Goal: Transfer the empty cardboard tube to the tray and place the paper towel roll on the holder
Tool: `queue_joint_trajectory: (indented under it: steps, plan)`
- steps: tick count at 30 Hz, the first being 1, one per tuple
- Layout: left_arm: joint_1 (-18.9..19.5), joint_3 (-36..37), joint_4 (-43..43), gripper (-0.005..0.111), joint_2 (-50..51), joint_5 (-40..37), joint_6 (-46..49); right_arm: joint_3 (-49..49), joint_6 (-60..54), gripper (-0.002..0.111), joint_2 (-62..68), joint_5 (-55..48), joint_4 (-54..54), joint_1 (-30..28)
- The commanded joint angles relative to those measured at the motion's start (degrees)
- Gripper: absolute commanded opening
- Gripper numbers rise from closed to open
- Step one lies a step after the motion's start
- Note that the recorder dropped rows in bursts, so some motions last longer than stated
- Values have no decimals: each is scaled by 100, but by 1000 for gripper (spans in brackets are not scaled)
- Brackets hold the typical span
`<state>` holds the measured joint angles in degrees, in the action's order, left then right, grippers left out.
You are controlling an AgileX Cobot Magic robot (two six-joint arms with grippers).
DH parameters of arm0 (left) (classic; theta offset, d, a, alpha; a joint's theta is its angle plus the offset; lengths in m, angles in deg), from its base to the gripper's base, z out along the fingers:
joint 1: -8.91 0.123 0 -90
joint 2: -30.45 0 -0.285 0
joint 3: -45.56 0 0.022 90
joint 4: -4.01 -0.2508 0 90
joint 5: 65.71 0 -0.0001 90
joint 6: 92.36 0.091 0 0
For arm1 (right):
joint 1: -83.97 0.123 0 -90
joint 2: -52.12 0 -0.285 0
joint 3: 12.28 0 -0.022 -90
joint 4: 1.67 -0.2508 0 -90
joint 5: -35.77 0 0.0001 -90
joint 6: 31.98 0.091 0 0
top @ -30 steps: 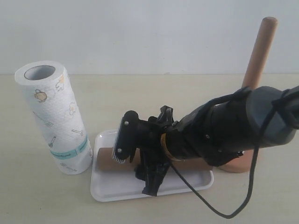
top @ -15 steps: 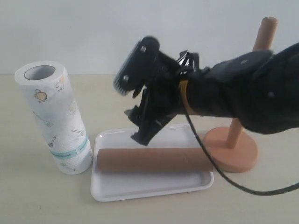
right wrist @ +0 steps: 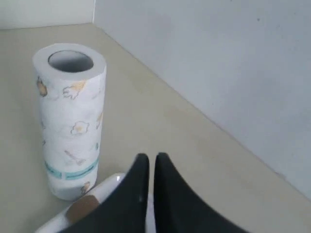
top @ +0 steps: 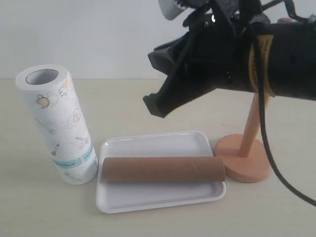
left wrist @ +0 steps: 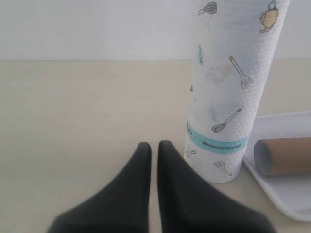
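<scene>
The brown cardboard tube (top: 163, 169) lies lengthwise in the white tray (top: 148, 145). To the tray's left the printed paper towel roll (top: 57, 123) stands upright on the table. The wooden holder (top: 243, 165) stands right of the tray, with its rod mostly hidden behind my right arm. My right gripper (top: 155, 106) hangs shut and empty high above the tray. From its wrist I see the roll (right wrist: 70, 121) and one tube end (right wrist: 82, 208). My left gripper (left wrist: 151, 145) is shut and empty, low beside the roll (left wrist: 228, 87), with the tube (left wrist: 284, 155) beyond it.
The tan table meets a pale wall (top: 98, 39) close behind everything. My bulky black right arm (top: 256, 54) and its hanging cable (top: 269, 158) cross in front of the holder's rod. The left arm does not show in the exterior view.
My right gripper has let go of the tube in the tray, risen well above it toward the upper right, and closed its fingers. The tube and the roll have stayed put.
</scene>
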<state>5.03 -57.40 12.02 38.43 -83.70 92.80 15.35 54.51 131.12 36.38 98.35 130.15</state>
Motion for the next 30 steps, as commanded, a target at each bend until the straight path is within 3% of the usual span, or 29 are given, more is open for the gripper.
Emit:
queue_joint_trajectory:
  steps: [1,11,30]
  plan:
    - [26,17,52,4,-19,16,8,443,160,2,-69,3,-6,-19]
    - [26,17,52,4,-19,16,8,712,1207,1,-69,214,-6,-19]
    - [26,17,52,4,-19,16,8,712,1250,1,-85,-22,-6,-19]
